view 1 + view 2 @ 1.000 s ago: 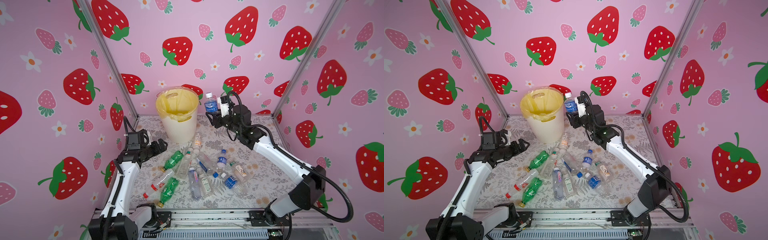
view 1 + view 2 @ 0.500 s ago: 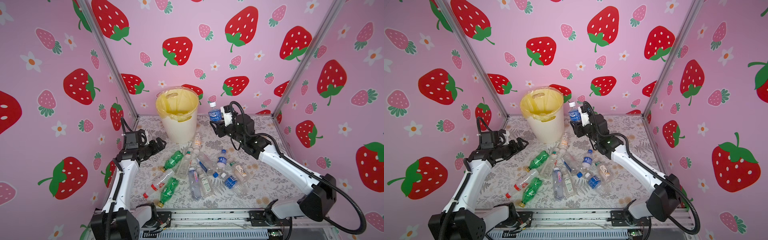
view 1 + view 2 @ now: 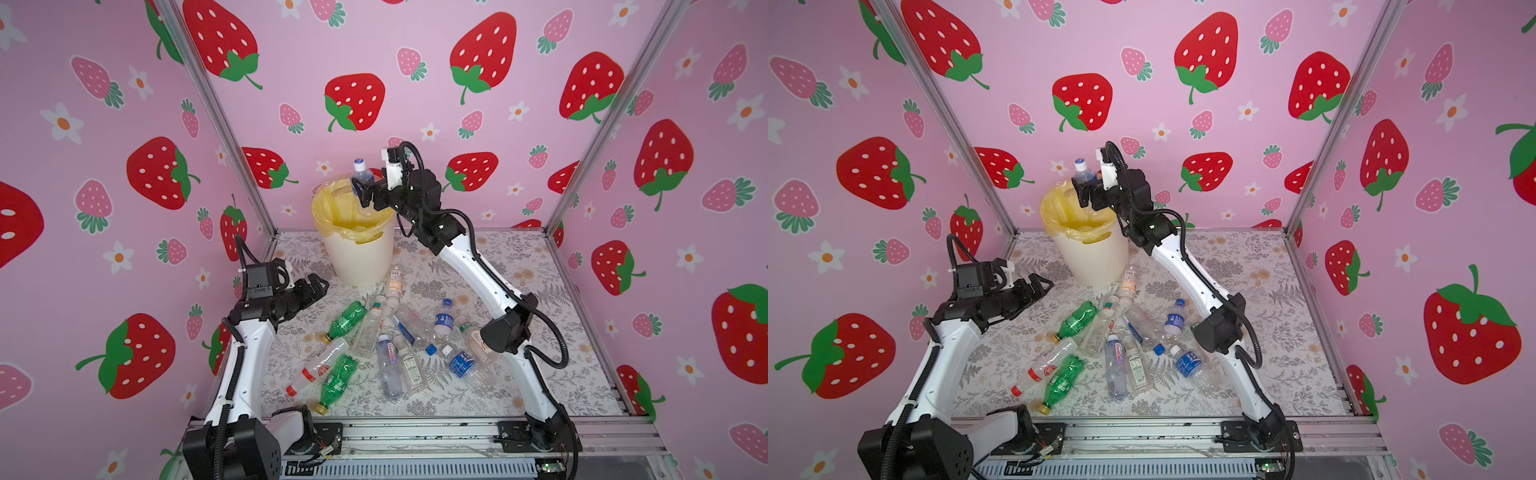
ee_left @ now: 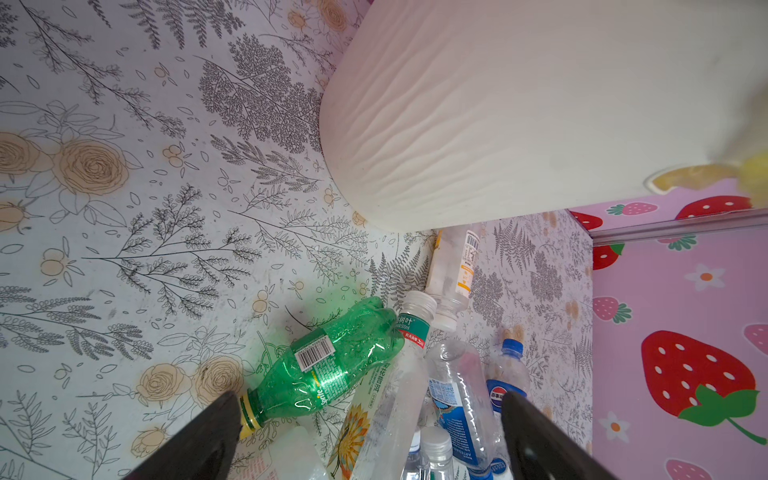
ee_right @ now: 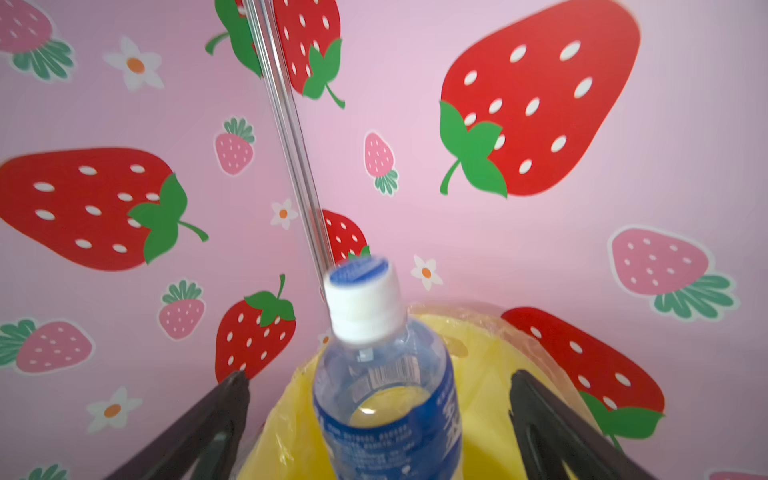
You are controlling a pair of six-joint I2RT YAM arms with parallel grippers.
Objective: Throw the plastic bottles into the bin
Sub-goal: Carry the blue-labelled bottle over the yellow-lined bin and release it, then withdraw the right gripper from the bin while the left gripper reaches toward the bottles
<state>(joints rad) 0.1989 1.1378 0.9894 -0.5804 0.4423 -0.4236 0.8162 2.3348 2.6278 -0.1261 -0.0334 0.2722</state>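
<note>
**Drop lined up over the bin (image 3: 359,259)**

At far centre, right gripper (image 3: 365,194) spread wide, gripping nothing. Blue-labelled bottle (image 5: 386,399) upright between the jaws, untouched, free to fall straight in. At near left, left gripper (image 3: 320,284) wide apart, empty, beside the remaining plastic bottles (image 3: 345,321), seemingly ready to pick.

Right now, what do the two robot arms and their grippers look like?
The left arm and right arm have white rounded links with black joints and bases. A black ribbed cable loops along each. The left gripper and right gripper are black, with two slim tapered fingers.
</note>
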